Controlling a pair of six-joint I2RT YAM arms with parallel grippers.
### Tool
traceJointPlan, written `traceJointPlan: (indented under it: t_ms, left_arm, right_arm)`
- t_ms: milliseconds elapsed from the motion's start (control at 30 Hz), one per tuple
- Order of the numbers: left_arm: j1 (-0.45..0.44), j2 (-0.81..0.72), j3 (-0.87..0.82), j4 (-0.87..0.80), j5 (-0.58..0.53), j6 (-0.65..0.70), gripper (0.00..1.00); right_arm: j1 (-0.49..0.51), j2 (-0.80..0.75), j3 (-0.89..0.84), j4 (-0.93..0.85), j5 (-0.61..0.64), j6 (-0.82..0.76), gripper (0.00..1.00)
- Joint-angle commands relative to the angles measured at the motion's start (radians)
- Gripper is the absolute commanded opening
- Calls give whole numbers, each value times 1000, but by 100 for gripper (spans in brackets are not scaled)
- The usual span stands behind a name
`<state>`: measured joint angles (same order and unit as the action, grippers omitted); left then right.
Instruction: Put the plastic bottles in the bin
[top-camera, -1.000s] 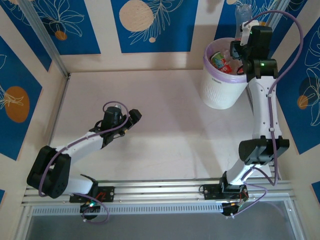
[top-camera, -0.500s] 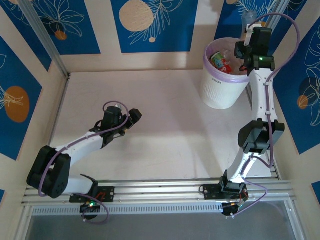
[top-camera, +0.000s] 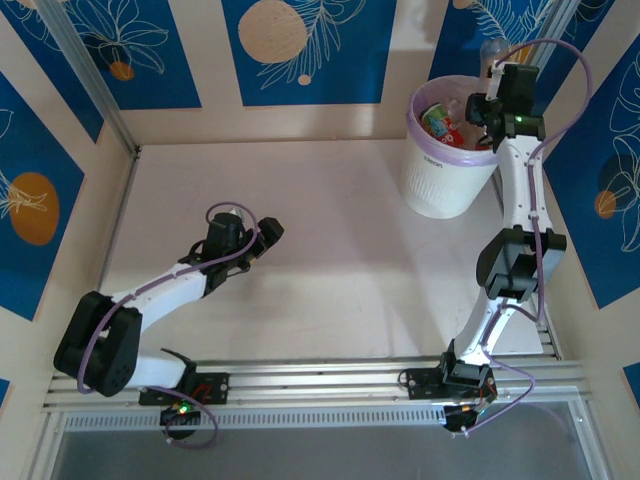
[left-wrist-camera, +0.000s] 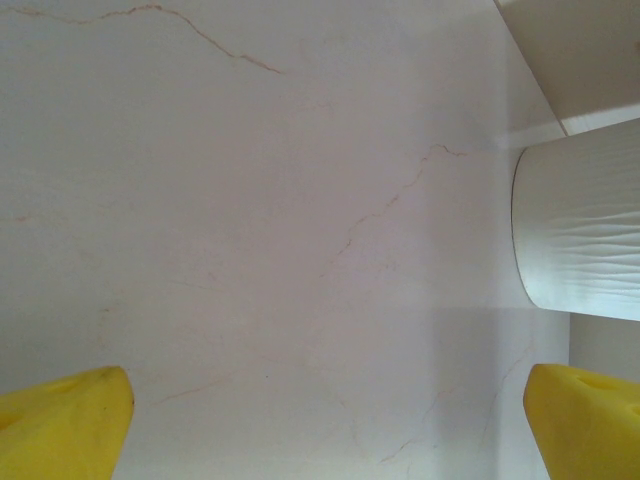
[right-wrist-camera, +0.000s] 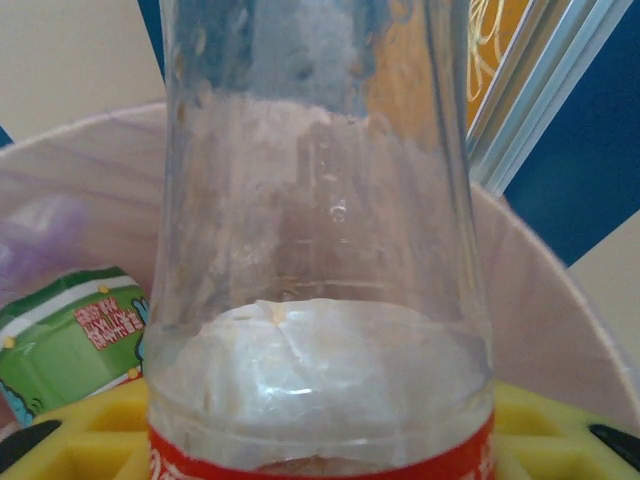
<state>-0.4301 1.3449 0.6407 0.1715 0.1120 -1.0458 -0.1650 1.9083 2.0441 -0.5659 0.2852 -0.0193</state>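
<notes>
Standing by the rig, notes as seen. Right arm stretched out to the far right corner, its right tool (top-camera: 482, 104) up over the rim of the bin (top-camera: 436, 185) and clenched on a clear bottle (right-wrist-camera: 320, 250) – a red label band shows where the yellow fingers (right-wrist-camera: 95, 430) meet it. Bottle body fogged and scuffed; on the wrist camera it stands straight up out of the tool, with the bin's rim curving behind it. The overhead camera does not let me tell whether the bottle hangs inside the rim line or just at its edge.

Bin white, ribbed, lined with a lilac bag (right-wrist-camera: 55, 215) folded over the rim. Inside lie other things, among them a green printed wrapper low on the left, plus red labels seen from above.

Left arm lies low across the bench (top-camera: 330, 250), well apart from the bin. Left tool (left-wrist-camera: 325, 420) released – yellow fingers spread wide, bare bench between them.
</notes>
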Motion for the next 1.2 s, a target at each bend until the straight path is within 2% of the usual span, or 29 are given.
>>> traceJointPlan:
  t_ms: [0, 267, 400, 633, 800, 867, 1033, 1167]
  left_arm:
    - [-4, 8, 28, 1, 8, 0, 100]
    - [-7, 30, 34, 12, 12, -5, 100]
    - [-9, 38, 37, 17, 14, -6, 100]
    - [-10, 37, 38, 15, 14, -5, 100]
    - [-10, 34, 35, 15, 11, -5, 100]
    - [-11, 37, 34, 18, 11, -7, 100]
    - [-11, 36, 35, 19, 12, -7, 100]
    - [-11, 31, 34, 13, 9, -2, 100]
  right_arm:
    - [-7, -6, -20, 7, -40, 31, 36]
    - [-5, -23, 21, -29, -65, 33, 70]
    - [-3, -30, 50, -50, -70, 36, 78]
    - [8, -43, 73, -71, -72, 51, 78]
    - [33, -64, 69, -90, -97, 55, 65]
    - [50, -78, 64, -113, -130, 54, 64]
    - [126, -96, 81, -193, -200, -9, 63]
    - [165, -31, 210, -340, -258, -59, 61]
